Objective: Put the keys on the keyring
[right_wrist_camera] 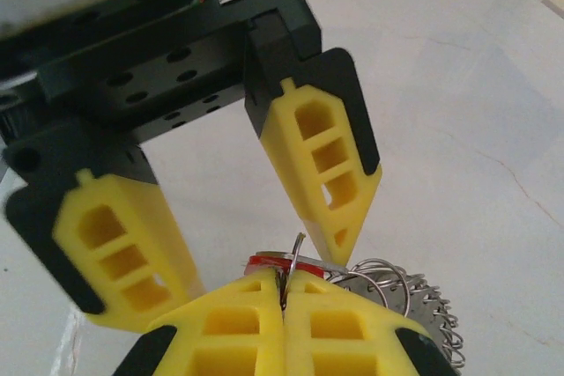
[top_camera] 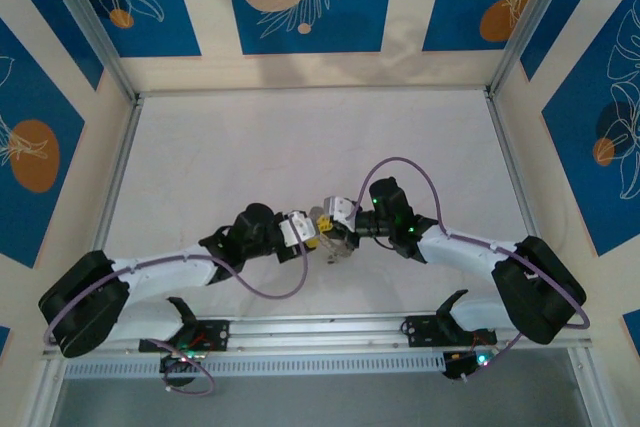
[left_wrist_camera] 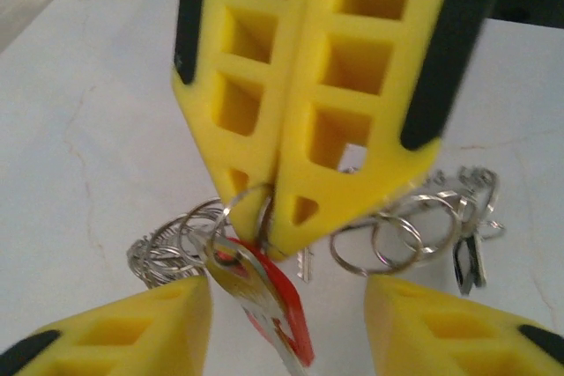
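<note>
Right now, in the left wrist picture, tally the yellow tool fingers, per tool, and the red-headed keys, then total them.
Yellow fingers of the right tool, shut on a thin wire ring: 2
Yellow fingers of the left tool, apart: 2
Red-headed key: 1
Total: 5

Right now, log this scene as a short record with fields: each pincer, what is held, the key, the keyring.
left pincer: open, fingers either side of the right pincer's tips, gripping nothing
right pincer: shut on a thin wire ring
red-headed key: appears to hang from that ring, between the left pincer's fingers
keyring: bunch of metal rings with a jagged rim, beside the pinched ring; unclear whether it rests on the table
meeting place: near middle of the table
</note>
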